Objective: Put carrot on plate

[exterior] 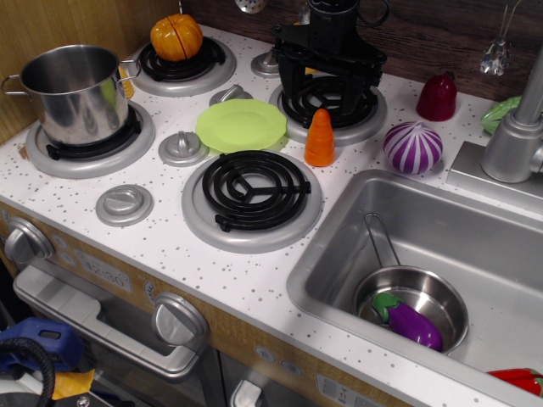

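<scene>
The orange cone carrot (320,138) stands upright on the white counter, between the front burner (252,199) and the back right burner (333,103). The lime-green plate (242,125) lies flat just left of the carrot, with a small gap between them. My black gripper (329,85) hangs over the back right burner, right behind the carrot and a little above it. Its jaws stand wide apart and hold nothing.
A steel pot (72,89) sits on the left burner and an orange pumpkin (176,36) on the back left one. A purple striped onion (412,147) and a red toy (437,97) lie right of the carrot. The sink (339,246) holds a small pan (441,292) with an eggplant (409,320). Grey knobs (183,147) surround the plate.
</scene>
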{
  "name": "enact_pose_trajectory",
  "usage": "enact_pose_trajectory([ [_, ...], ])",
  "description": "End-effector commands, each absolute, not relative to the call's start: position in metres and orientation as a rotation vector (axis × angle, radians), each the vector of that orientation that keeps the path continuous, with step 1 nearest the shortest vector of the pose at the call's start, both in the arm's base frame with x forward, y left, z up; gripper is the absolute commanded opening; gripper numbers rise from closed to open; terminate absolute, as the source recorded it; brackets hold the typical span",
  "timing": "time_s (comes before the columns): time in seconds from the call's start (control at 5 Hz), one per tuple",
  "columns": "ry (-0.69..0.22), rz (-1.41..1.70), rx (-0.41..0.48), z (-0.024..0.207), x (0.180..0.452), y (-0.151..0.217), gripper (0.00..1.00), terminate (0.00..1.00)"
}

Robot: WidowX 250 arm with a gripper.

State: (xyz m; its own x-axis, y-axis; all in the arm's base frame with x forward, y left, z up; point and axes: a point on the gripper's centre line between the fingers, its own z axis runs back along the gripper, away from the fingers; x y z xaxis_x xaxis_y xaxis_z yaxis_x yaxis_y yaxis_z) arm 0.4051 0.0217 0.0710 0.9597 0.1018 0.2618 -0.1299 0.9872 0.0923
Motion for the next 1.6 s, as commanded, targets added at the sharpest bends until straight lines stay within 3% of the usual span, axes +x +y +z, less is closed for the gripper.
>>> enact_pose_trajectory([
  [0.0,-0.259,0.118,0.109,0.071,0.405,0.022,1.00,0.00],
  [0.4,-0.280,0.124,0.065,0.056,0.409,0.025,1.00,0.00],
  [0.6,-0.285,0.145,0.055,0.052,0.411,0.025,0.00,0.00],
  [0.8,-0.284,0.155,0.060,0.054,0.410,0.022,0.00,0.00],
  [1.0,-0.262,0.152,0.079,0.071,0.409,0.022,0.00,0.00],
  [1.4,-0.203,0.094,0.193,0.120,0.404,0.050,0.00,0.00],
])
